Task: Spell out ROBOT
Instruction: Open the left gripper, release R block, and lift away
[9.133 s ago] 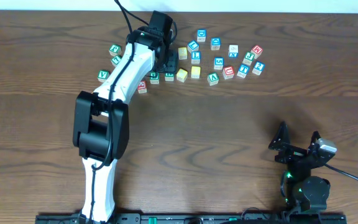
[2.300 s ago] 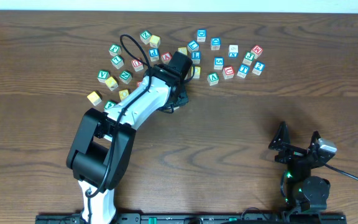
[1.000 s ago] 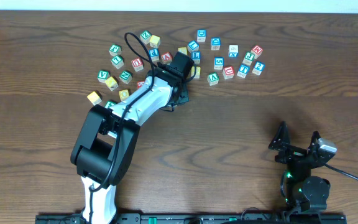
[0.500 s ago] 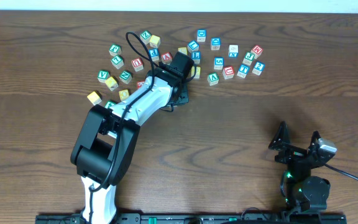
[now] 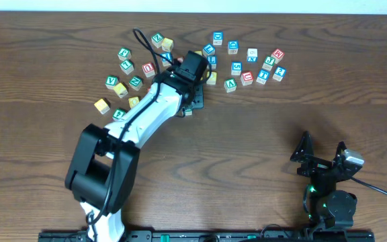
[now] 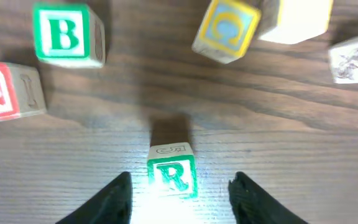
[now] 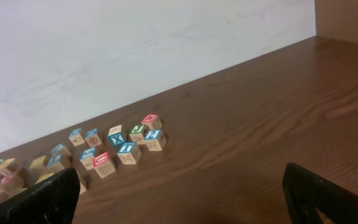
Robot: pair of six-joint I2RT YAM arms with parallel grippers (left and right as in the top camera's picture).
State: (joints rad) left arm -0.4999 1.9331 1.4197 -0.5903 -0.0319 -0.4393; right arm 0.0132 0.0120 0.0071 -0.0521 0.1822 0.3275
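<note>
The R cube [image 6: 172, 176] stood upright on the table [image 5: 247, 168], its green letter facing up. It sat below the open fingers [image 6: 114, 199] of the left gripper [image 6: 180, 180]. The jaws stood apart, with a clear strip of wood showing on each side of the R cube, so neither finger touched it.

In the left wrist view, the B cube [image 6: 67, 35] lay beyond the R cube and off to the left, well apart from it, with its green letter also up. A red cube [image 6: 8, 92] lay nearer than the B cube, left of the R cube, and was cut off by the frame. Beyond the R cube and slightly to the right, a yellow cube [image 6: 225, 30] sat tilted, showing a blue mark that was too blurred to read. A pale cube [image 6: 297, 18] was just beside it, farther right. Another cube [image 6: 356, 57] showed at the right edge.

From overhead, the R cube [image 5: 188, 111] showed just below the left gripper, on the near side of the scattered cubes. I could not pick out the T among the blue ones.

The right gripper [image 5: 322, 151] was far from the R cube, to the right and towards the table's near edge. Its jaws were spread wide and held nothing.
</note>
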